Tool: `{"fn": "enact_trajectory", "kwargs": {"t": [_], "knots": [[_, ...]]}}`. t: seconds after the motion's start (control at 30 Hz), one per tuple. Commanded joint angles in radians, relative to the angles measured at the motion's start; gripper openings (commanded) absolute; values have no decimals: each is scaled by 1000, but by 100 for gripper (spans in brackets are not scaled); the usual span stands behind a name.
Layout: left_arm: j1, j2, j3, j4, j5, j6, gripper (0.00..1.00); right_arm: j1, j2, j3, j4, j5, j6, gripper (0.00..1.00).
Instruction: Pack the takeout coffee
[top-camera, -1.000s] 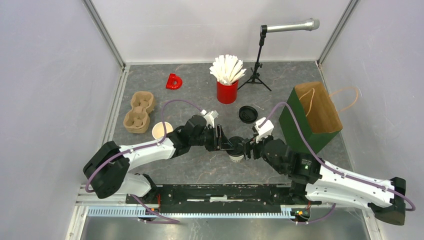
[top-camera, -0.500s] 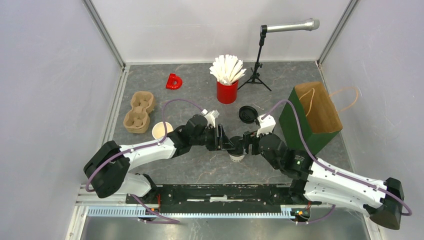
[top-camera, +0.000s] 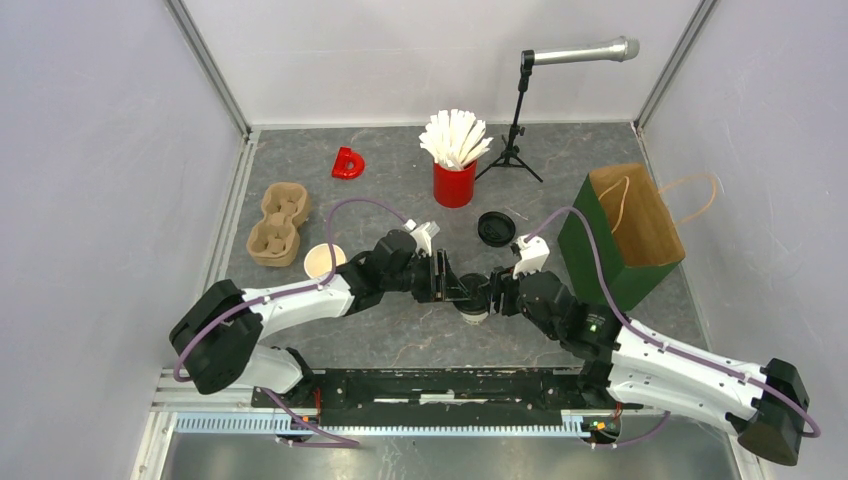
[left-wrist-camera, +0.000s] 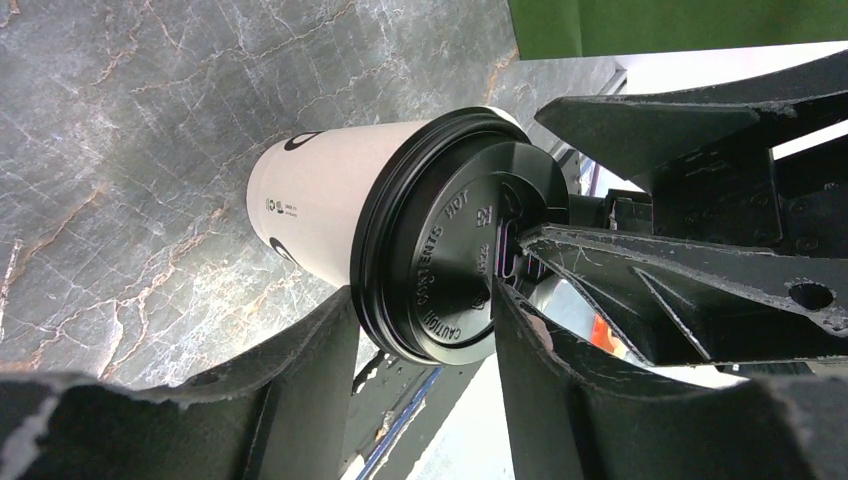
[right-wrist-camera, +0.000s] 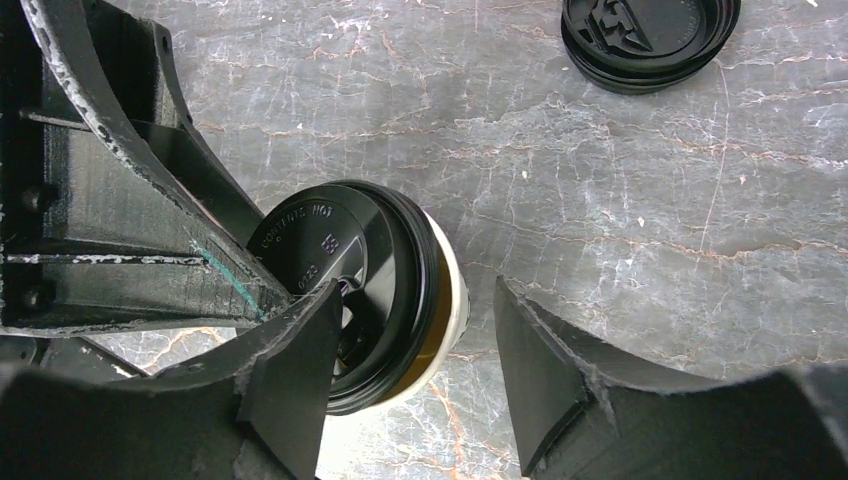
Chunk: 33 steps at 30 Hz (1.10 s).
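One takeout coffee cup (left-wrist-camera: 310, 205), white paper with its black lid (left-wrist-camera: 445, 265), stands mid-table (top-camera: 471, 306). My left gripper (left-wrist-camera: 422, 298) is part open at it, one finger by the lid's rim, the other over its top. My right gripper (right-wrist-camera: 418, 290) comes from the right (top-camera: 493, 295) and is open: one finger lies over the lid (right-wrist-camera: 350, 265), the other stands clear of the cup's wall (right-wrist-camera: 455, 300). On that side the lid sits raised, showing cream inside. The second cup (top-camera: 322, 260) stands open at the left. Its lid (top-camera: 495, 228) lies loose behind.
A brown pulp carrier (top-camera: 278, 225) lies at the left. At the back are a red cup of white sticks (top-camera: 454, 180), a red letter D (top-camera: 348, 163) and a microphone stand (top-camera: 513, 140). A green paper bag (top-camera: 625, 235) stands open at the right.
My right wrist has shifted a little left, closer over the lidded cup, and its jaws have narrowed. The left gripper has stayed part open at the lid without moving.
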Motion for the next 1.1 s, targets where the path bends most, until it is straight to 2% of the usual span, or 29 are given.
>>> {"fn": "enact_trajectory", "kwargs": {"t": [0.0,0.3,0.5,0.67,1.07], "knots": [[-5,-16,41,-5,-23,56,60,-11,-14,-21,19,-17,14,61],[-5,-79,47,-66,-73,65,67,-22,-26,10,1,16,-22,52],[-4,-92,59,-116,-107,80,67,-24,-14,27,-5,15,-40,46],[-4,-95,64,-126,-124,82,61,-23,-8,40,0,-11,-44,39],[-5,-46,66,-49,-58,54,50,-23,8,71,-6,-32,-56,34]]}}
